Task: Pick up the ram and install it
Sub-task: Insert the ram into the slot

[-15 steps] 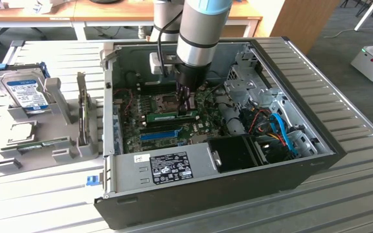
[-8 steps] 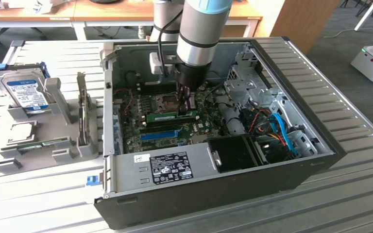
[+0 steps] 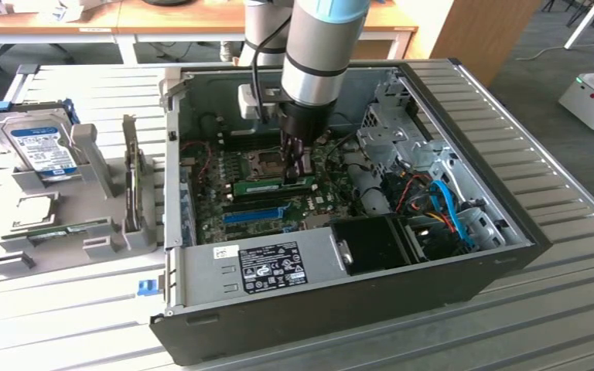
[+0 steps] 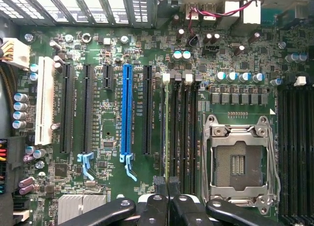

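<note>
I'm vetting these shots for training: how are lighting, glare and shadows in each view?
Exterior view: even room light on the table, but the computer case shades its own inside, and the arm shows bright streaks. Wrist view: the circuit board is evenly lit, the vent slots wash out white, the socket frame glints, the hand looks dark.

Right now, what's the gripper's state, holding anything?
Gripper: shut, fingertips at one end of the ram, which stands edge-up on the motherboard; gripping or only pressing cannot be told.
</note>
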`<state>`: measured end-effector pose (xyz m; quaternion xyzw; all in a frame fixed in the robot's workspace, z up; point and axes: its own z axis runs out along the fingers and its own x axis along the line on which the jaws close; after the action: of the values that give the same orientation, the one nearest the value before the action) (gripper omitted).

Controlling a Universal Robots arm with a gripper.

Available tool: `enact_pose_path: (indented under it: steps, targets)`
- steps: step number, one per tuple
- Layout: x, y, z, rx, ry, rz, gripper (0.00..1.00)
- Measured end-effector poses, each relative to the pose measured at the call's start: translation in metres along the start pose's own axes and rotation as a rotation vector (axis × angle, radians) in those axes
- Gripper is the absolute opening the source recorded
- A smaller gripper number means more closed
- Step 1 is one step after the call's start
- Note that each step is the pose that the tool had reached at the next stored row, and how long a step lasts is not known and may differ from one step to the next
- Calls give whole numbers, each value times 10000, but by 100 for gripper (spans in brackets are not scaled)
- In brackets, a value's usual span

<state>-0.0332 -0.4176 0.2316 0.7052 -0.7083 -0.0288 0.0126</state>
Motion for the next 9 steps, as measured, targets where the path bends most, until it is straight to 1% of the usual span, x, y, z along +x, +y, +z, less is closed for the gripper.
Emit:
enact_pose_path:
  steps: [9]
  targets:
    - [0,0,2,3,-8,107,12]
